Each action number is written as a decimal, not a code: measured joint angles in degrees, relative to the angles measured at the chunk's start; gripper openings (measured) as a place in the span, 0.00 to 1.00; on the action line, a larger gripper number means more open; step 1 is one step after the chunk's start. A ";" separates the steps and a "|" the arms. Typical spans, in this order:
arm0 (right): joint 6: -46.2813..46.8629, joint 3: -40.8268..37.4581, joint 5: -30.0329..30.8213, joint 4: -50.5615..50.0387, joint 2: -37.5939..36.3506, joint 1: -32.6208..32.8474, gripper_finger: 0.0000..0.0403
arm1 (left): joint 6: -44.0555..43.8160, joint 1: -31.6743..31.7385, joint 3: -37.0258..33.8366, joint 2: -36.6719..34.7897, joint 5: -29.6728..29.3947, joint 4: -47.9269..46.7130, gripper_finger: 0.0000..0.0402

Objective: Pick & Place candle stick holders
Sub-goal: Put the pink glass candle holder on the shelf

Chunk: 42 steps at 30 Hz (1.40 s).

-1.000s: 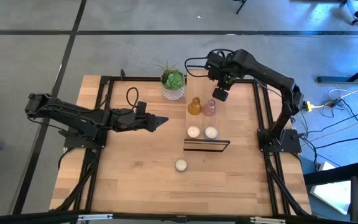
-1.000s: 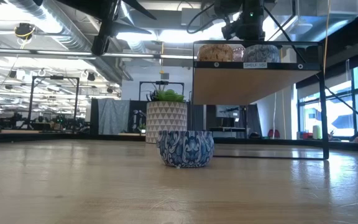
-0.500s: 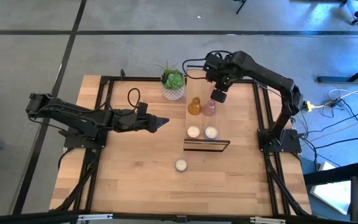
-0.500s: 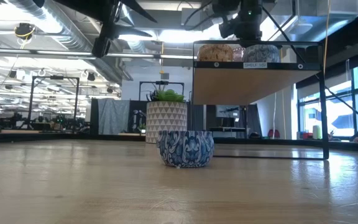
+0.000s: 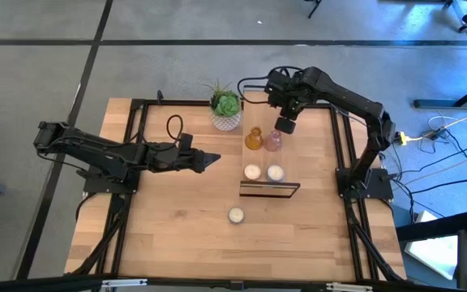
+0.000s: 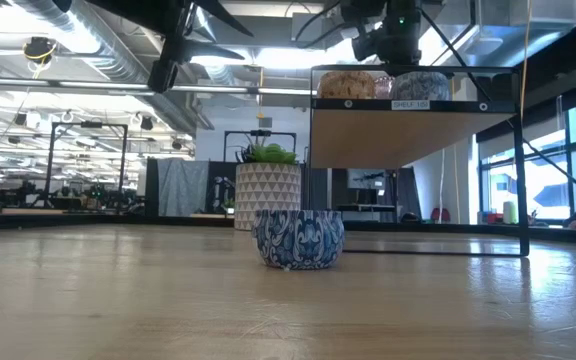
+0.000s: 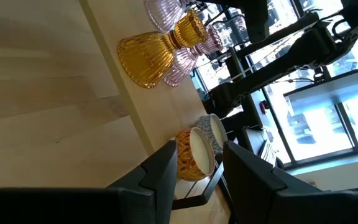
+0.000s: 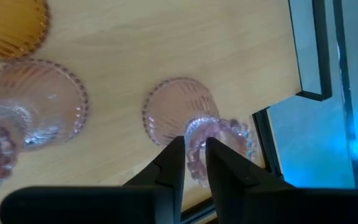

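Three candle stick holders stand close together at the table's far right: an amber one [image 5: 254, 139] and two pale pink ones [image 8: 39, 106] [image 8: 179, 112], all resting on their bases. My right gripper [image 8: 195, 158] points down over the farther pink holder and is slightly open above its rim; in the high view that gripper [image 5: 284, 124] covers most of it. My left gripper [image 5: 209, 159] hovers open above the table's middle left with nothing between its fingers, and its wrist view shows the amber holder [image 7: 148, 53] farther off. My right gripper has the pink holder's beaded top rim [image 8: 194, 163] below its two fingers, with nothing held between them. The fingers come from above, pointing down. The holder stands upright with its base [image 8: 176, 109] on the raised shelf.
A green plant in a white pot [image 5: 225, 107] stands at the far edge, left of the holders. A small black-framed shelf [image 5: 270, 189] carries two candle bowls [image 5: 252, 172] [image 5: 275, 172]. A blue patterned candle bowl [image 6: 299, 238] sits nearer the front. Black frame rails [image 5: 343, 138] border the table.
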 joint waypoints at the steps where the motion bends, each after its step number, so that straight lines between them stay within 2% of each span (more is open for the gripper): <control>1: -0.01 0.00 0.06 -0.10 0.00 0.00 0.17 | 0.00 0.00 0.00 0.00 0.00 0.00 0.31; 18: -0.61 0.00 0.08 3.11 0.02 0.09 0.19 | -0.02 0.00 0.00 0.00 0.02 0.00 0.31; 22: -0.90 0.00 1.50 3.18 0.04 0.59 0.27 | -0.01 0.00 0.00 0.00 0.04 0.00 0.31; 26: -1.03 0.68 6.69 3.52 0.07 2.29 0.39 | 0.00 0.00 0.00 0.00 0.04 0.00 0.31; 33: -3.62 7.48 9.15 4.98 0.07 5.70 0.53 | 0.68 0.00 0.00 0.00 0.02 -0.07 0.31; 37: -5.98 13.25 6.59 6.33 -0.05 8.31 0.55 | 1.07 0.01 0.02 0.00 0.35 -0.08 0.31; 42: -5.77 21.15 -2.49 5.45 -0.39 12.42 0.54 | 3.01 -0.01 0.02 0.00 6.05 -0.07 0.31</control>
